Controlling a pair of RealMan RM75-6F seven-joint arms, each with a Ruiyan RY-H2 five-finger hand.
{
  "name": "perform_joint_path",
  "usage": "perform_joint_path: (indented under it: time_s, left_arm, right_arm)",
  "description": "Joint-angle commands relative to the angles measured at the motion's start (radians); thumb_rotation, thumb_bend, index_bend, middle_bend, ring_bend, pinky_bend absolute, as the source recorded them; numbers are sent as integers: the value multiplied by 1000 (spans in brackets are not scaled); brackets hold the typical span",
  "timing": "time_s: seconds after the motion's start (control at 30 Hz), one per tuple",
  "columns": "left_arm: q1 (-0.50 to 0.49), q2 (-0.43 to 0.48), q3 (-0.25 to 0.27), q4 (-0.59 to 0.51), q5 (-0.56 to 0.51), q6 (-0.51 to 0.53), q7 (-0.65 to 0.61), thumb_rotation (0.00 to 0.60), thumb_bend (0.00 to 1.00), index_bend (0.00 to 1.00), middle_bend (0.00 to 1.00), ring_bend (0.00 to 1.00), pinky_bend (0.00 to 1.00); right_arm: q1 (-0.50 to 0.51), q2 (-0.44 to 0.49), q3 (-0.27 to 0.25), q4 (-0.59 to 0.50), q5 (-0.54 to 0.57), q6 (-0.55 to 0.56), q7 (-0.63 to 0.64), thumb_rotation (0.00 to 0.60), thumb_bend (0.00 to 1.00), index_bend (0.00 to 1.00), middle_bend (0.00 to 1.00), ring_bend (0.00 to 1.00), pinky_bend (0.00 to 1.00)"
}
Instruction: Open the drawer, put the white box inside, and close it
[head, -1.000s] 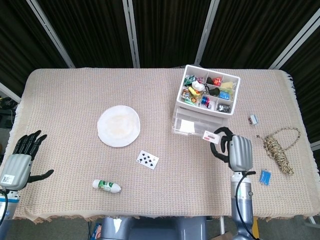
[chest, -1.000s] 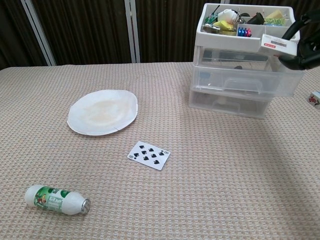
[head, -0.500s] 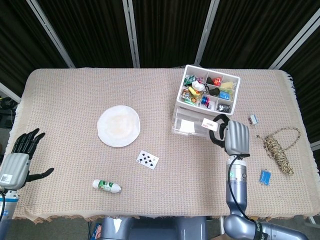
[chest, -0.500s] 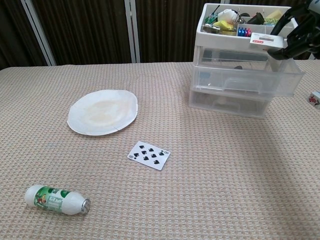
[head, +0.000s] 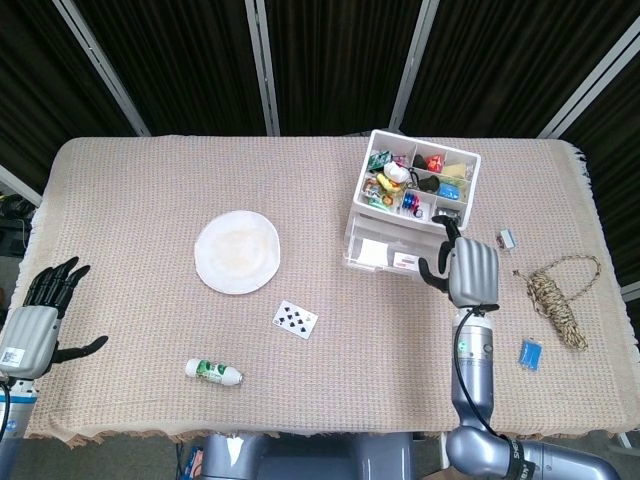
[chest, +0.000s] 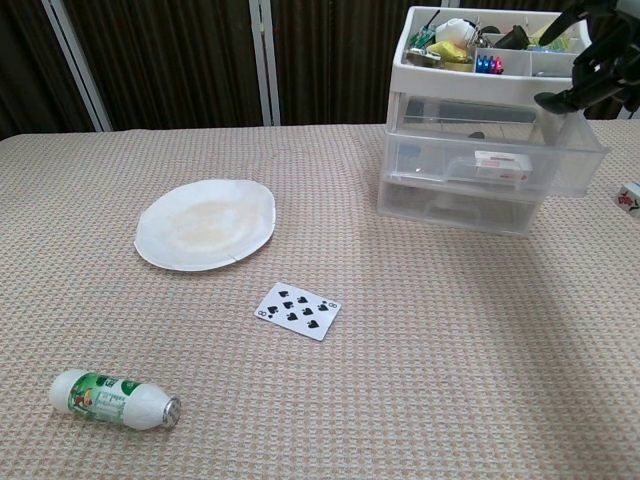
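Note:
The clear drawer unit stands at the back right with a tray of small items on top. Its middle drawer is pulled out toward me. The white box, with a red mark, lies flat inside that drawer. My right hand hovers just above the drawer's right front corner, fingers apart, holding nothing. My left hand hangs off the table's left front edge, open and empty; the chest view does not show it.
A paper plate, a playing card and a small lying bottle sit left of the drawers. A rope bundle, a blue packet and a small cube lie to the right.
My right hand carried the white box over the pulled-out drawer and let it go; the box now lies inside. The left hand stayed put.

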Motion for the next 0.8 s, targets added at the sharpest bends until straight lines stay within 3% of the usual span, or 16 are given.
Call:
perform_joint_path:
  time_s: [0.03, 0.17, 0.23, 0.4, 0.47, 0.53, 0.7, 0.8]
  left_arm:
    - [0, -1, 0, 1, 0, -1, 1, 600, 145, 81, 0, 0, 0]
    - [0, -1, 0, 0, -1, -1, 2, 600, 145, 81, 0, 0, 0]
    - [0, -2, 0, 0, 0, 0, 4, 600, 145, 81, 0, 0, 0]
    - [1, -11, -2, 23, 15, 17, 22, 600, 146, 81, 0, 0, 0]
    - [2, -14, -2, 25, 14, 19, 21, 600, 146, 81, 0, 0, 0]
    - [2, -16, -4, 26, 13, 21, 23, 600, 147, 81, 0, 0, 0]
    - [4, -25, -7, 32, 14, 31, 28, 600, 146, 81, 0, 0, 0]
    - [5, -29, -9, 34, 16, 37, 30, 600, 146, 80, 0, 0, 0]
  right_arm:
    - [-27, 23, -48, -23, -59, 6, 47, 600, 224, 306, 653, 670, 624]
    - [-55, 53, -123, -29, -174, 6, 92, 600, 227, 391, 529, 533, 561]
    - [-83, 74, -210, 10, -352, 33, 152, 600, 246, 400, 474, 472, 541]
    - [-124, 109, -366, 180, -639, 85, 230, 600, 284, 394, 355, 305, 492]
    - [-137, 123, -408, 246, -690, 87, 214, 600, 288, 350, 273, 208, 434]
    - [-153, 132, -437, 280, -706, 84, 183, 600, 290, 271, 184, 108, 272]
    - [-182, 148, -507, 361, -778, 76, 120, 600, 288, 131, 49, 10, 109]
    - [-201, 143, -547, 411, -806, 58, 82, 600, 282, 60, 0, 0, 19]
